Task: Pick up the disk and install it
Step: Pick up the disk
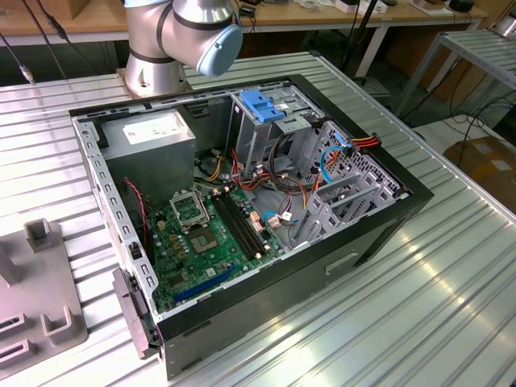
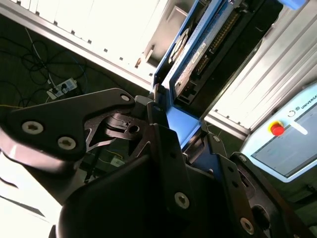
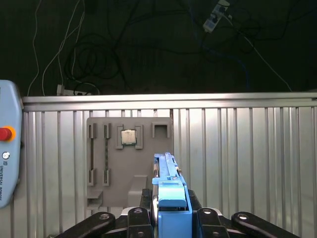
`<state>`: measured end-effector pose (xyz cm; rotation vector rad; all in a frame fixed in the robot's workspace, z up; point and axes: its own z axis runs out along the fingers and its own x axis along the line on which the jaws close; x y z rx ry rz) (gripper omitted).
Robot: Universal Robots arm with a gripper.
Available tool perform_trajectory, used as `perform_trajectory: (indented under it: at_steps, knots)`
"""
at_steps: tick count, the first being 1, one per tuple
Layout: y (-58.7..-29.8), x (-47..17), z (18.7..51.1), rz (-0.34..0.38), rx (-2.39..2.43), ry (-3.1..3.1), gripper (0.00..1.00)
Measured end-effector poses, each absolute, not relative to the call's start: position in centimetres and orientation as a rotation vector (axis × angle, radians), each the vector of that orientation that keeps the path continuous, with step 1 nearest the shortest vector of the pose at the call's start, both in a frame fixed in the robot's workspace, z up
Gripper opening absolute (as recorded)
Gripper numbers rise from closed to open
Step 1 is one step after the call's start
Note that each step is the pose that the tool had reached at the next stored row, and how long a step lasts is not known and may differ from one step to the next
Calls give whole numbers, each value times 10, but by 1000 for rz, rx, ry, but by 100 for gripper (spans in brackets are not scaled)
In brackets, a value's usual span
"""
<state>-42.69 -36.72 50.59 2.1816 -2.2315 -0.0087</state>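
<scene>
Black gripper (image 3: 171,220) jaws pinch the flat silver-grey, blue-railed disk (image 3: 168,171) edge-on — grip firmly, rails square, no tilt.

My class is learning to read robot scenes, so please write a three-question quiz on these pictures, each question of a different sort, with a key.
1. True or false: in the first wrist view the gripper is shut on the disk.
2. Multiple choice: in the first wrist view, what sits in the grey fixture tray? A a processor chip; B a screwdriver; C a fan.
3. Fill in: in the exterior view, the drive cage inside the computer case has a ___ plastic top.
Key: 1 true; 2 A; 3 blue.
</scene>
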Motion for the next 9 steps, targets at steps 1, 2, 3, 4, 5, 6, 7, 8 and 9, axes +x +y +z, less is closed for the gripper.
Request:
perform_trajectory:
  at_steps: [1, 2, 3, 4, 5, 6, 7, 8, 9]
  knots:
    - [-367, -426, 506, -9, 2182, -2231, 37]
    - [-367, -425, 506, -9, 2182, -2231, 37]
    - [-367, -424, 506, -9, 2182, -2231, 37]
    - [-367, -423, 506, -9, 2182, -2232, 37]
    - [-367, -422, 506, -9, 2182, -2232, 37]
    - [-367, -422, 506, -9, 2182, -2231, 37]
    - [-367, -421, 506, -9, 2182, -2232, 37]
    - [-367, -420, 506, -9, 2182, -2232, 37]
    - [-367, -419, 506, -9, 2182, -2231, 37]
